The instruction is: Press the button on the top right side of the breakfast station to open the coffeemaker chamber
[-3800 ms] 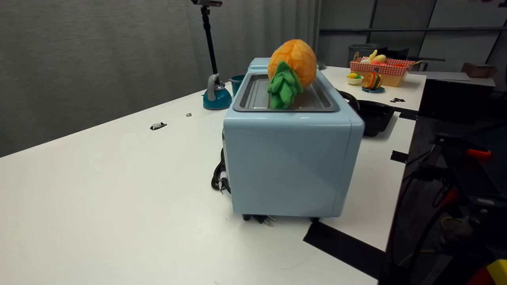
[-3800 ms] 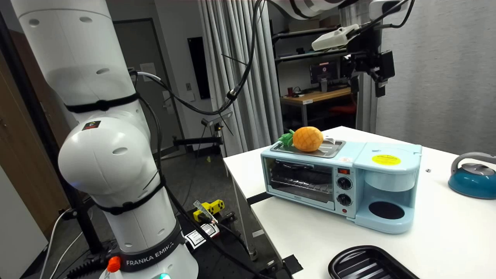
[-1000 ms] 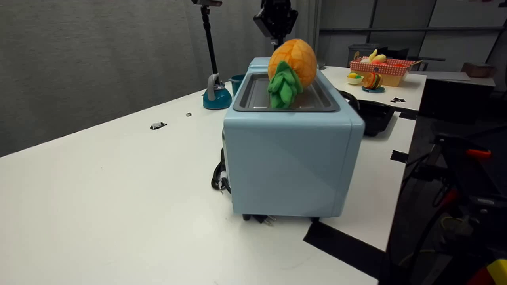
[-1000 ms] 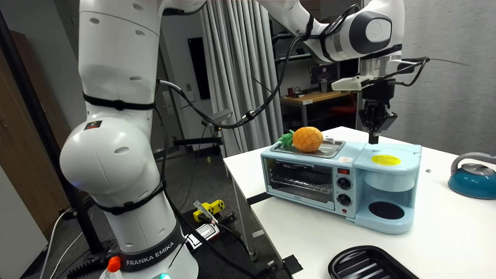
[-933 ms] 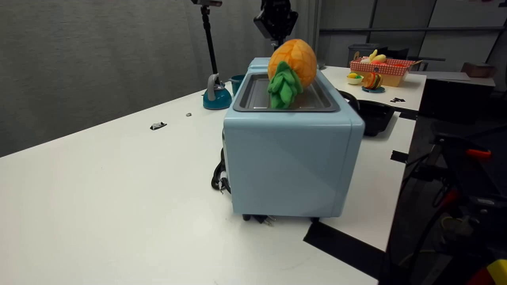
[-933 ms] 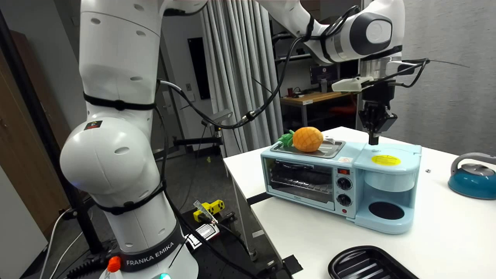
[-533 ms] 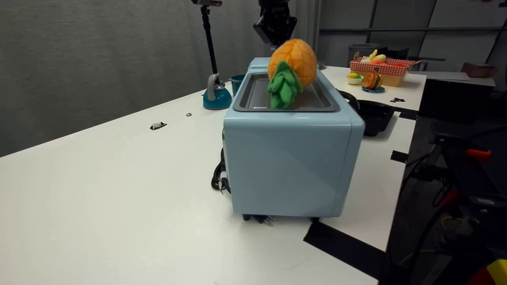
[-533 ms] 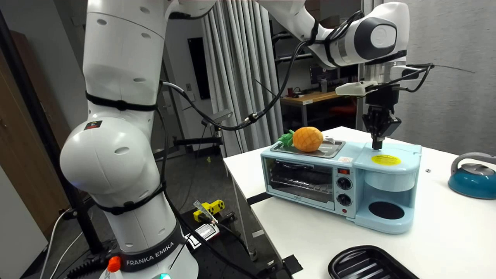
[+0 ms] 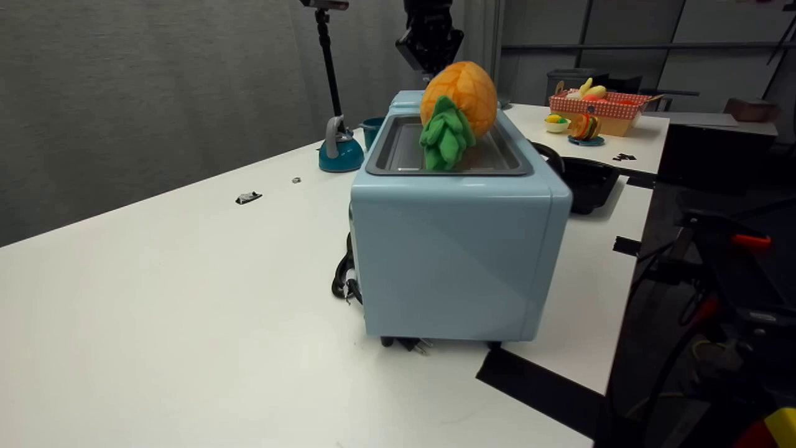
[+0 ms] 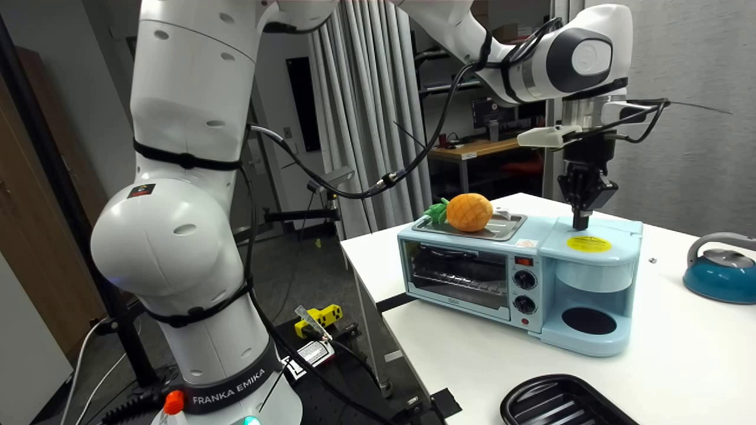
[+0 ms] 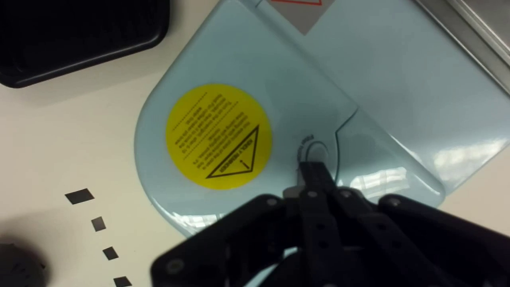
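My hand (image 11: 317,164), pinched together with nothing held, points down onto the breakfast station (image 10: 547,283); in the wrist view its half-covered button (image 11: 318,151) shows at twelve o'clock from my tips. Contact, I cannot tell; pressing straight down seems right.

I report my gripper (image 10: 580,223) pointing down at the button (image 11: 318,152), fingertips (image 11: 312,173) together; clearance beneath them cannot be determined. In the wrist view, free room extends above the lid (image 11: 295,103) on the side of the yellow label (image 11: 218,136). Obstruction noted in both exterior views: a plush pineapple (image 10: 469,212) on top of the breakfast station (image 9: 459,261), to one side. The kettle (image 10: 722,278) and black pan (image 10: 558,404) sit on the table (image 10: 460,342), well apart from me.
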`<action>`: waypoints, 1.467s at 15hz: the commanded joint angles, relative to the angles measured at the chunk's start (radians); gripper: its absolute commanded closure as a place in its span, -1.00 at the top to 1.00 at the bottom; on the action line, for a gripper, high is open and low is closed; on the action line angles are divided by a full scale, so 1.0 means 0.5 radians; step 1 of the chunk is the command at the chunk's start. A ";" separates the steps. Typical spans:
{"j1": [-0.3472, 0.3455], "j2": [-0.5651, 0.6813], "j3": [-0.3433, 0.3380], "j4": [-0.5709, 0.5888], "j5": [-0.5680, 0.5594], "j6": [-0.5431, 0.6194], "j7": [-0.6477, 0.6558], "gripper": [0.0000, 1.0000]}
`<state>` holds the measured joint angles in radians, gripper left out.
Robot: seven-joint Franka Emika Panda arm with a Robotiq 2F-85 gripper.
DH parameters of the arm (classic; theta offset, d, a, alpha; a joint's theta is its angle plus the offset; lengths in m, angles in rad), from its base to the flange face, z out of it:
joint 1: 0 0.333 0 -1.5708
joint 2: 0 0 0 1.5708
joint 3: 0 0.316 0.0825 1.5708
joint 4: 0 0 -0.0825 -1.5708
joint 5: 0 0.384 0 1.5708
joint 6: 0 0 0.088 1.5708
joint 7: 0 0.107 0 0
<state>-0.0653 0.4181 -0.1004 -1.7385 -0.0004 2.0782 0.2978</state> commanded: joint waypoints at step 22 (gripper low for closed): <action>0.021 0.220 -0.080 -0.024 -0.199 0.111 0.032 -1.00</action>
<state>-0.0603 0.4253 -0.1008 -1.7330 -0.0316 2.0767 0.2988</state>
